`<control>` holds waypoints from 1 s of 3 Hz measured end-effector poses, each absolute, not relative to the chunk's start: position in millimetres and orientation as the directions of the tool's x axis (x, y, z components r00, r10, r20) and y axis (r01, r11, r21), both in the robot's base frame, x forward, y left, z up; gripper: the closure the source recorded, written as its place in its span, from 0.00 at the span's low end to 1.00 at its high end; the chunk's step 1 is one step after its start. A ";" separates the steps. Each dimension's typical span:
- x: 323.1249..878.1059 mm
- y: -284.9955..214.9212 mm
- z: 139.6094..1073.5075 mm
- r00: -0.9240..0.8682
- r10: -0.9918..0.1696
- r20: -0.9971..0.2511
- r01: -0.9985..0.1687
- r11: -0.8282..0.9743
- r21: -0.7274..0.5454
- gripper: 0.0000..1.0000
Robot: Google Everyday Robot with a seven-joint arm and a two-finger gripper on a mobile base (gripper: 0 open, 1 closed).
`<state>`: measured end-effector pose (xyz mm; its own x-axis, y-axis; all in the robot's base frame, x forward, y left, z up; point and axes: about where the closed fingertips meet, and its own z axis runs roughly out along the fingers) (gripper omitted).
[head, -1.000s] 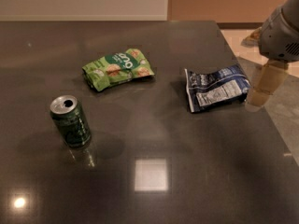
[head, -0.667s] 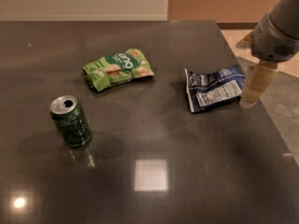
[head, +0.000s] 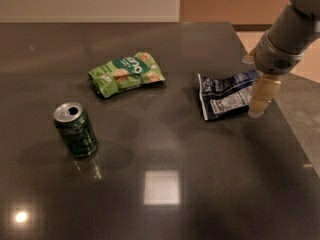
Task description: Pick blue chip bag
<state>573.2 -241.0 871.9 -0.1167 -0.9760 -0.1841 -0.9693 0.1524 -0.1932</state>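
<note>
The blue chip bag [head: 225, 95] lies flat on the dark table [head: 165, 184] at the right, its white nutrition-label panel facing up. My gripper [head: 261, 97] hangs from the grey arm at the upper right. Its pale fingers point down right at the bag's right edge, close above the table, partly covering the bag's right end.
A green snack bag [head: 125, 74] lies left of the blue bag, near the table's middle. A green soda can [head: 76, 130] stands upright at the front left. The table's right edge runs just right of my gripper, with a lighter floor beyond.
My gripper has moved left and a little toward the bag, from just off its right side to over its right edge. The bag, green bag and can have not moved.
</note>
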 end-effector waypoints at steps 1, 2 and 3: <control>589.7 -246.6 854.1 -0.110 -0.979 -0.170 -0.974 0.140 -0.177 0.00; 599.0 -250.2 846.1 -0.111 -0.982 -0.152 -0.976 0.137 -0.171 0.18; 604.0 -252.0 845.4 -0.105 -0.984 -0.146 -0.979 0.128 -0.159 0.42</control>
<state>604.0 -252.0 845.4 -0.1054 -0.9837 -0.1457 -0.9790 0.1284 -0.1586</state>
